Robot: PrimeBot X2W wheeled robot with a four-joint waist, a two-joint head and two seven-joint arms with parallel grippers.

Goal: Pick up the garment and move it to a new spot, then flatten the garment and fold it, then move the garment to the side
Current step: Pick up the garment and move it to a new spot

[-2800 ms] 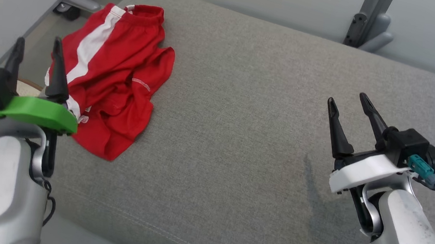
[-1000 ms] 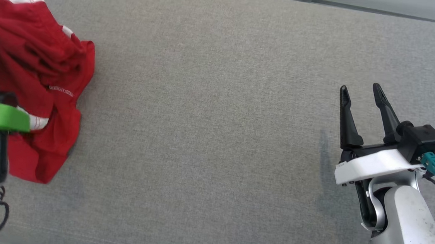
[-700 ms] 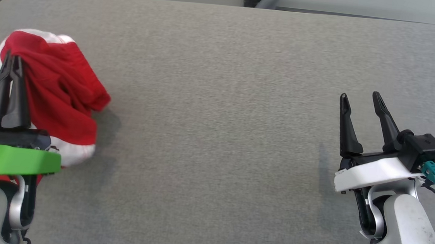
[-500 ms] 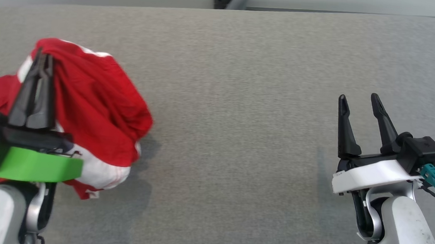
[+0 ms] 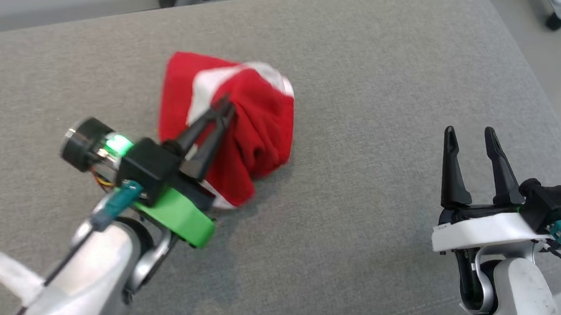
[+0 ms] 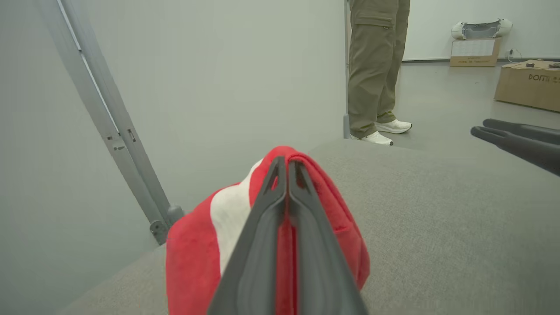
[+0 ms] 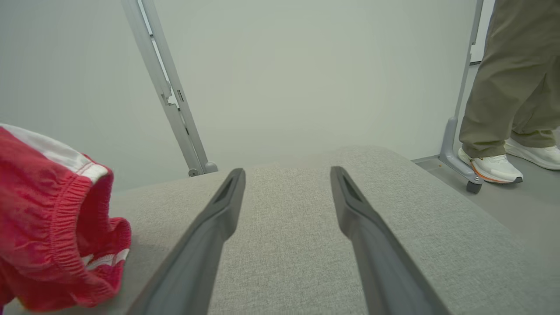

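A wide grey fabric cushion fills the foreground, with a pale partition wall behind it. Nearest on the robot's right, the right gripper hangs over the cushion's right end, its two dark fingers spread with nothing between them. On the left, the left gripper has its fingers pressed together on a fold of the garment, a red piece with a white stripe, bunched into a lump over the middle of the cushion. The right wrist view shows its gathered elastic band. The fingers cover the pinched fold itself, and whether the lowest folds touch the cushion is hard to tell.

Behind the cushion, a slanted grey metal post leans against the wall. Past the cushion's far corner stands a person in olive trousers and white shoes, cut off above the thigh. Farther back on the floor sits a cardboard box printed "DOM", the rest cut off at the frame edge. A smaller box by the far wall carries print too small to read.
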